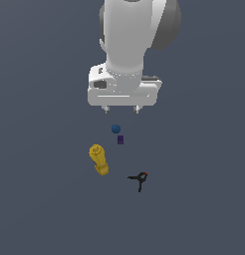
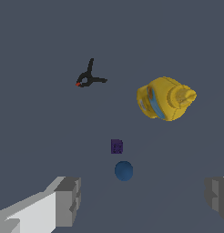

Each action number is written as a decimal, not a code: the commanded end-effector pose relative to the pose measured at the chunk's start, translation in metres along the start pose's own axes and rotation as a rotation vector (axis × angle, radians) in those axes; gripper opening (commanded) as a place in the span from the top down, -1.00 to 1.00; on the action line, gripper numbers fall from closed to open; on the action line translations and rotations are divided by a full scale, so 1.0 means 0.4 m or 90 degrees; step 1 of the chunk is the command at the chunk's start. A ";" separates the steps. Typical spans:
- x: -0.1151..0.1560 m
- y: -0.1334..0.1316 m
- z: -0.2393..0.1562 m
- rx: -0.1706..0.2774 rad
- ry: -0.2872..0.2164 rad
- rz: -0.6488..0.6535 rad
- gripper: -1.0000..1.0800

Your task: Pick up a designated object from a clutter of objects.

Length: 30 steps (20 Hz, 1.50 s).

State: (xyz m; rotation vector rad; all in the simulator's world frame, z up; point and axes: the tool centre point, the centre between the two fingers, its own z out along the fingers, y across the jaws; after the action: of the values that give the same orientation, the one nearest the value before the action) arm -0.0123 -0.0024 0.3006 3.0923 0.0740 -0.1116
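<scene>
Four items on the counter (image 1: 40,209), exterior view, left to right: yellow bottle (image 1: 99,159) left of centre, blue ball (image 1: 116,129) at centre, purple block (image 1: 120,140) just beside it, black clamp (image 1: 139,180) lower right. Jaws (image 1: 121,109) above the ball, spread wide, holding nothing. Risk: clipping the block, or sending the smooth ball rolling off.

On the flat grey worktop (image 1: 40,199), the small dark blue ball (image 1: 116,129) serves as landmark: the tiny dark purple block (image 1: 120,140) lies just beside it, toward the exterior view's lower right. The yellow bottle-like object (image 1: 99,160) lies farther off toward the exterior view's lower left. The black clamp-like tool with a red tip (image 1: 139,179) lies farthest from the ball, toward the exterior view's lower right, beyond the block.
</scene>
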 end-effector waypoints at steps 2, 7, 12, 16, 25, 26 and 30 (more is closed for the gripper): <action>0.000 0.003 0.001 -0.002 -0.002 -0.003 -0.92; -0.002 0.004 0.015 -0.001 0.000 0.002 -0.92; -0.007 0.007 0.056 0.003 0.002 0.016 -0.92; -0.017 0.010 0.108 0.007 0.006 0.034 -0.92; -0.072 0.022 0.274 0.020 0.017 0.098 -0.92; -0.080 0.024 0.293 0.022 0.018 0.107 -0.92; -0.121 0.030 0.368 0.027 0.023 0.140 -0.92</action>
State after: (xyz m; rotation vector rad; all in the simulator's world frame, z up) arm -0.0631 -0.0218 0.1687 3.1185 -0.2382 -0.0553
